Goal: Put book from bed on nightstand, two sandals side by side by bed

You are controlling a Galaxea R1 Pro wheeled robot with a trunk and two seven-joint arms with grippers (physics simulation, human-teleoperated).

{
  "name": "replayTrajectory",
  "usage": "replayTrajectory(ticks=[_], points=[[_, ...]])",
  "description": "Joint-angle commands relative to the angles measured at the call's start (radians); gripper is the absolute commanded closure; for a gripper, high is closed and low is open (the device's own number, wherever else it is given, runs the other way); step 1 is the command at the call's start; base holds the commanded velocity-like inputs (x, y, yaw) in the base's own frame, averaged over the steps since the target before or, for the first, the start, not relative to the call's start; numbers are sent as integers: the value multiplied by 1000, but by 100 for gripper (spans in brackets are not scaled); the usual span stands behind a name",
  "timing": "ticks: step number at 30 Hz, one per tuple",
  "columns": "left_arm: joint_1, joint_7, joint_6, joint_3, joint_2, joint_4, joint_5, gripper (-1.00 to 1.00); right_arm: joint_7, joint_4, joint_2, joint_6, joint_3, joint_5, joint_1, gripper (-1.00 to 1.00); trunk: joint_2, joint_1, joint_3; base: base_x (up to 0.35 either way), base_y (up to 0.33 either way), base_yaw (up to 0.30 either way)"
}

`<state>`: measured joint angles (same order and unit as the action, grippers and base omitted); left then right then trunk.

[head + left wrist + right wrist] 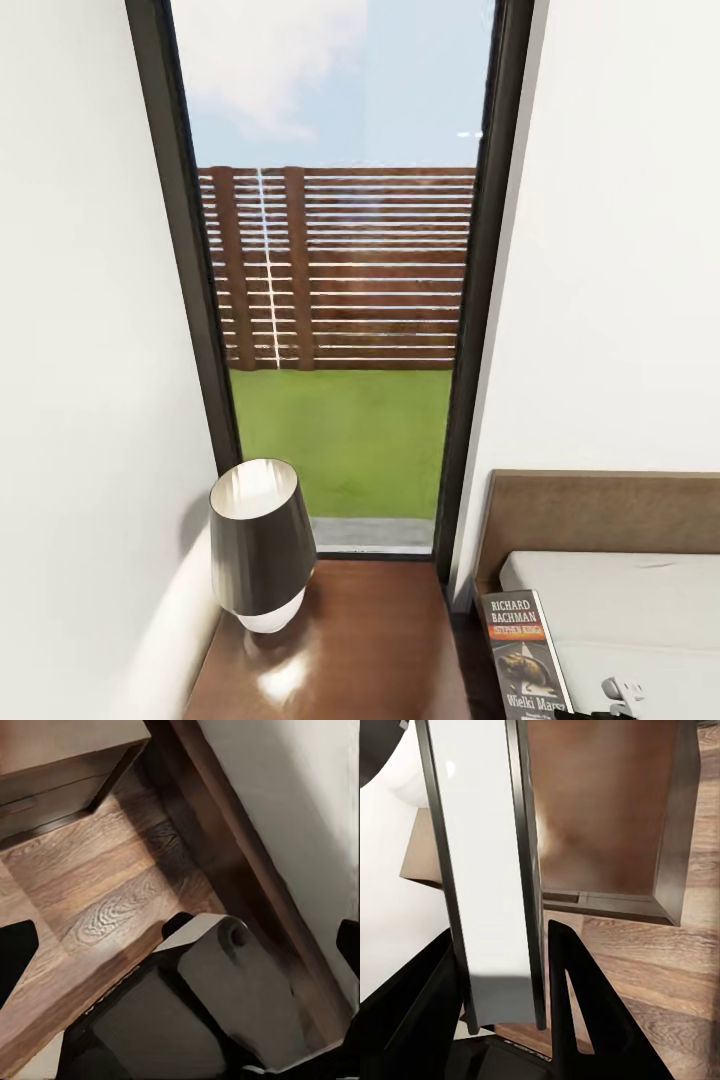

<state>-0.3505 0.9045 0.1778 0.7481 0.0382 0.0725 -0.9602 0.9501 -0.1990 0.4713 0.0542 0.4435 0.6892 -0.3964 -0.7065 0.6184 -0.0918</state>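
R gripper (499, 952) was clamped on the book (480, 855), held edge-on over floor just short of the nightstand (600, 810); in head view the book (522, 650) sat betw. bed (620, 600) and nightstand top (370, 640). L gripper (180, 945) looked spread wide, empty, low over the floor. Step prob. book transfer, late; next calls for carrying it over bare top clear of lamp, laying flat, then release; sandals not yet done.

Frame edge crops the book (524, 655) and bed (610, 560).
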Motion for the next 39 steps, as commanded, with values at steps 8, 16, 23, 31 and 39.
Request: replayTrajectory(ticks=[8,16,23,31,39], points=[[-145,291,-224,7,-21,213,325,-100,2,0,0,7,6,10,-1,100,-1,0,-2,0,0,0],[-151,385,-235,10,21,251,421,-100,2,0,0,7,6,10,-1,100,-1,0,-2,0,0,0],[-146,387,-232,10,21,251,425,-100,6,-1,0,9,6,10,-1,100,-1,0,-2,0,0,0],[-143,384,-231,10,3,251,423,-100,10,-97,-2,190,3,11,-3,100,-1,0,-2,0,0,0],[-141,383,-230,10,-1,251,423,-100,-31,-437,-175,511,2,4,-8,100,-1,0,-2,0,0,0]])
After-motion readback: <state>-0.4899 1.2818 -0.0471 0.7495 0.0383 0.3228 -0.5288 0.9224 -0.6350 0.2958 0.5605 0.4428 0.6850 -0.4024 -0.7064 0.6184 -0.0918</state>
